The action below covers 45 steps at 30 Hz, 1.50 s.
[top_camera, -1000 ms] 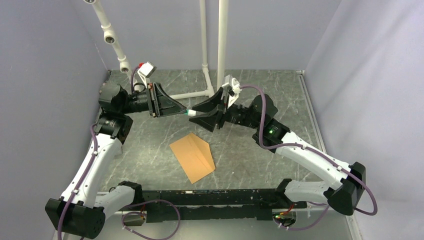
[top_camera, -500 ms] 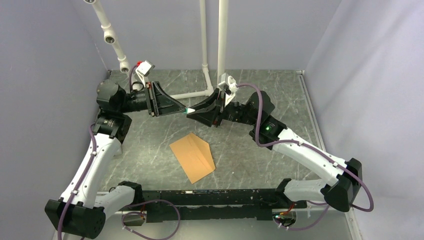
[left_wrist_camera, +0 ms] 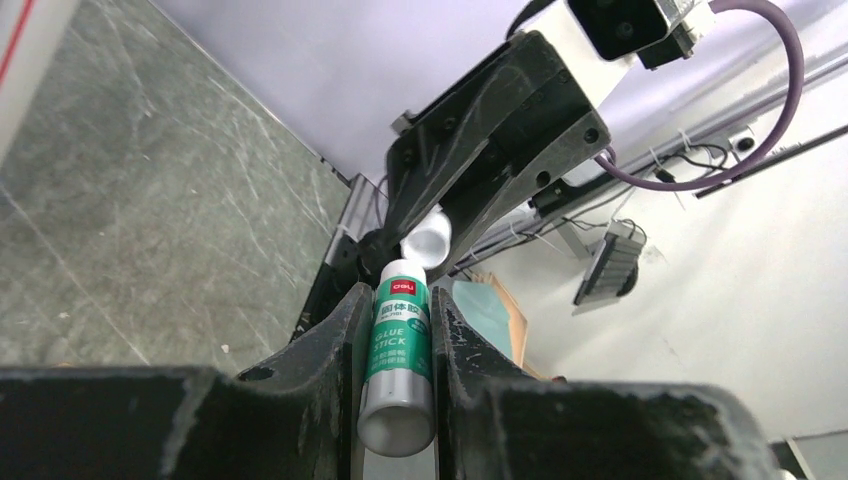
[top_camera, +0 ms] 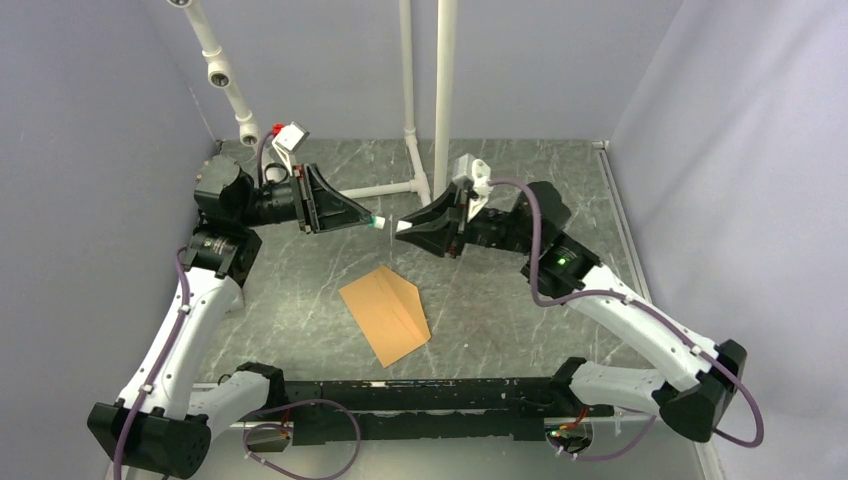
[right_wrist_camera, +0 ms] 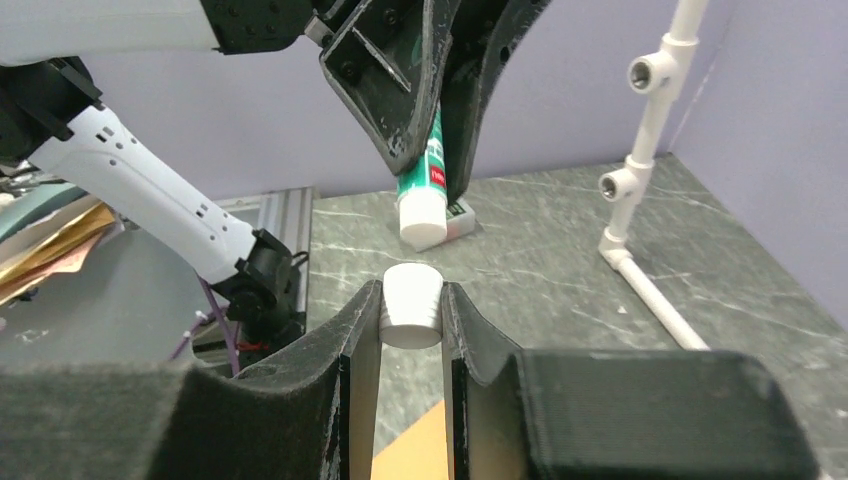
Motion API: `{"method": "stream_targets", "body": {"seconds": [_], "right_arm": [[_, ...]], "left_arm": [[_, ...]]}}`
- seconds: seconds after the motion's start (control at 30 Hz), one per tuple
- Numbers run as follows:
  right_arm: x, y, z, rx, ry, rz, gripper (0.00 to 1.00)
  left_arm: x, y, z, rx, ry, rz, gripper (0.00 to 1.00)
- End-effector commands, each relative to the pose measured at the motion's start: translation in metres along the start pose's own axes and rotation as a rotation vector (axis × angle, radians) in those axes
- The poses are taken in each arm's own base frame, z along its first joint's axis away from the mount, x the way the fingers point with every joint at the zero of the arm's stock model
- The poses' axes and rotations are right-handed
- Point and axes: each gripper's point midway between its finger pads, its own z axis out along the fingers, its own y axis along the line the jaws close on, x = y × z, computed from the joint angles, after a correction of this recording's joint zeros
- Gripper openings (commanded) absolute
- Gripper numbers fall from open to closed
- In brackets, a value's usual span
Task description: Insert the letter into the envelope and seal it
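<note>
Above the envelope (top_camera: 385, 313) lying flat on the worktop (top_camera: 500, 310), the left hand (top_camera: 374, 221) gripped a glue stick (left_wrist_camera: 400, 350). The right hand (top_camera: 404, 227) pinched its white cap (right_wrist_camera: 412, 305) just apart, probably baring glue for sealing. The letter was not visible.

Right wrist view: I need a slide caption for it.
The right gripper pinches a white cap, just clear of the open glue stick clamped in the left gripper.
</note>
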Motion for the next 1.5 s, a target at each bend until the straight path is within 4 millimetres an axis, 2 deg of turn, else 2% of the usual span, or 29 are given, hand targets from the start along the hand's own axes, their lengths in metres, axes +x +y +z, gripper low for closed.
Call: {"method": "stream_targets", "body": {"seconds": [0.0, 0.13, 0.27, 0.33, 0.43, 0.53, 0.63, 0.77, 0.87, 0.93, 1.03, 1.17, 1.33, 1.47], "right_arm": [[-0.029, 0.008, -0.025, -0.014, -0.016, -0.077, 0.0], [-0.021, -0.005, -0.038, 0.064, 0.028, -0.041, 0.0], [-0.001, -0.041, -0.056, 0.295, 0.088, 0.096, 0.0], [0.023, -0.068, -0.072, 0.48, 0.145, 0.216, 0.0], [0.069, -0.114, -0.108, 0.777, 0.254, 0.513, 0.0], [0.127, -0.142, -0.152, 1.005, 0.429, 0.757, 0.0], [0.173, -0.148, -0.181, 1.134, 0.593, 0.873, 0.0], [0.227, -0.138, -0.211, 1.228, 0.813, 0.995, 0.0], [0.263, -0.135, -0.238, 1.321, 0.994, 1.011, 0.0], [0.28, -0.134, -0.249, 1.342, 1.077, 1.021, 0.0], [0.299, -0.138, -0.254, 1.341, 1.139, 1.024, 0.0], [0.315, -0.155, -0.26, 1.344, 1.194, 0.993, 0.0], [0.337, -0.165, -0.25, 1.265, 1.21, 1.027, 0.0], [0.343, -0.166, -0.249, 1.257, 1.196, 1.038, 0.03]], "left_arm": [[-0.014, -0.013, -0.004, -0.009, -0.041, 0.116, 0.03], [-0.013, -0.003, -0.004, -0.051, -0.037, 0.099, 0.02], [-0.014, 0.027, -0.01, -0.224, -0.064, 0.1, 0.02], [-0.014, 0.043, -0.014, -0.311, -0.079, 0.102, 0.02], [-0.01, 0.062, -0.02, -0.398, -0.087, 0.102, 0.02], [-0.005, 0.072, -0.023, -0.428, -0.082, 0.095, 0.03], [-0.001, 0.077, -0.023, -0.437, -0.068, 0.086, 0.02], [0.004, 0.084, -0.024, -0.453, -0.048, 0.077, 0.03], [0.01, 0.089, -0.024, -0.455, -0.039, 0.067, 0.02], [0.013, 0.091, -0.025, -0.456, -0.036, 0.066, 0.02], [0.019, 0.096, -0.025, -0.454, -0.024, 0.058, 0.02], [0.027, 0.102, -0.024, -0.447, 0.014, 0.03, 0.02], [0.028, 0.111, -0.021, -0.444, 0.049, 0.021, 0.02], [0.028, 0.114, -0.02, -0.44, 0.064, 0.018, 0.02]]}}
